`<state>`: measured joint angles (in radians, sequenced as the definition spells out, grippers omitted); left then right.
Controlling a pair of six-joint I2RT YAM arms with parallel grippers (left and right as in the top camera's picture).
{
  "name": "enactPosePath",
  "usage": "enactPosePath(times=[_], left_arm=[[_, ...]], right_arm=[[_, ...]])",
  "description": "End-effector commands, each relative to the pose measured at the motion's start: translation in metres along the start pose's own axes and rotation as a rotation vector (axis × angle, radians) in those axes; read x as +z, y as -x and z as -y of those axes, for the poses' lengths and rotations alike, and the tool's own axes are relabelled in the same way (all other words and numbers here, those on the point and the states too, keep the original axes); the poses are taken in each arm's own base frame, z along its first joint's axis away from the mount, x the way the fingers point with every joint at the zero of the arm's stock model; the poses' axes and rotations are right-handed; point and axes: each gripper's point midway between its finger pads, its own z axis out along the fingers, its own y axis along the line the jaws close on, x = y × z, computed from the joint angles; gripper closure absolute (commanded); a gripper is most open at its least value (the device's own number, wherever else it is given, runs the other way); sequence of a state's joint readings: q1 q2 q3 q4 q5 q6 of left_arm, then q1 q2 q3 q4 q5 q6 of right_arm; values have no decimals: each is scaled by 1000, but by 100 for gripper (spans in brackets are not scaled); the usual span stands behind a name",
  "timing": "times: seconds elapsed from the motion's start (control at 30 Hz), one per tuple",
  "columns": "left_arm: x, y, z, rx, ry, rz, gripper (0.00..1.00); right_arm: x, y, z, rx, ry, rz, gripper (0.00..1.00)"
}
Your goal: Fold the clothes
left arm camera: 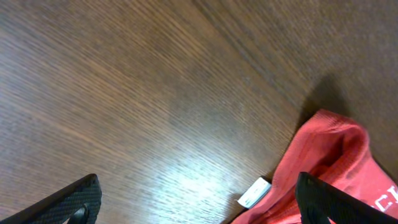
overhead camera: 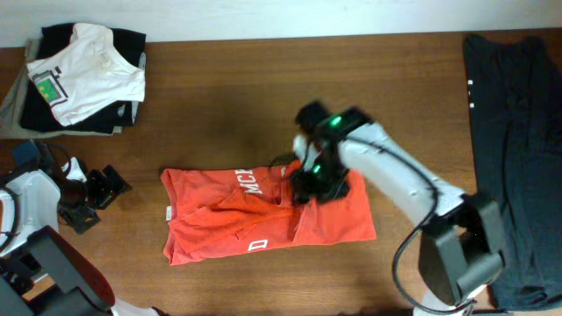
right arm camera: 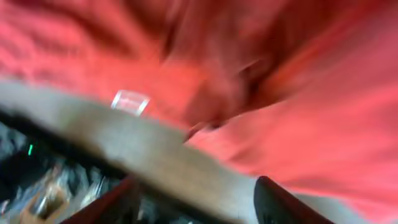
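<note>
Overhead, the red-orange T-shirt [overhead camera: 230, 230] lies rumpled, partly folded; left tool [overhead camera: 98, 200] and right tool [overhead camera: 307, 190] spread apart.

The red-orange T-shirt [overhead camera: 263, 219] lies toward the front edge of the worktop [overhead camera: 263, 88]. It carries white letters [overhead camera: 241, 183] on a fold, which read roughly "MC". A single "D" [overhead camera: 257, 245] stands lower. Its small white label [left arm camera: 255, 192] cannot be read.

Red-orange short-sleeved T-shirt [overhead camera: 228, 226] lying rumpled and partly folded near the middle of the wooden counter [overhead camera: 263, 96], its layers overlapping unevenly, with fragments of white lettering showing on top and a small white label [overhead camera: 169, 213] at one short edge.
</note>
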<state>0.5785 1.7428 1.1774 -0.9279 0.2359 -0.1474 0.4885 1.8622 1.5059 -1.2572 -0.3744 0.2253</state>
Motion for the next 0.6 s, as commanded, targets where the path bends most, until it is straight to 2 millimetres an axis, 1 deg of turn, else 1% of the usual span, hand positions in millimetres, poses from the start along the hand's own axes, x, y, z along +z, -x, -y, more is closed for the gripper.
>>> enactPosePath(times=[0.0,0.03,0.07,0.1,0.13,0.17,0.2,0.27,0.3,0.37,0.4,0.43,0.47,0.53,0.57], left_arm=[[-8,6,3,5,-15,28,1],[-8,6,3,6,-15,29,1],[-8,6,3,6,-16,31,1],[-8,6,4,6,-16,30,1],[-8,6,4,6,-16,30,1],[-8,6,4,6,-16,30,1],[-8,6,4,6,-16,30,1],[-8,6,3,6,-16,31,1],[-8,6,3,6,-16,31,1],[-8,6,3,6,-16,31,1],[-8,6,3,6,-16,31,1],[-8,7,4,6,-16,31,1],[-8,7,4,6,-16,31,1],[-8,7,4,6,-16,31,1],[-8,7,4,6,-16,31,1]], right_arm=[[-22,26,62,102,-124,106,8],[-15,31,73,123,-116,125,8],[-1,31,76,134,-92,109,9],[7,31,74,136,-68,96,9],[22,31,67,138,1,68,12],[33,36,59,137,71,55,22],[38,43,48,123,137,62,30],[42,49,38,87,154,83,32],[44,49,33,73,152,81,32],[54,51,28,69,115,82,32],[57,52,24,77,116,82,37],[59,54,21,87,120,89,61],[59,62,16,92,129,119,74],[59,71,4,94,155,157,94],[62,74,-8,87,164,172,96]])
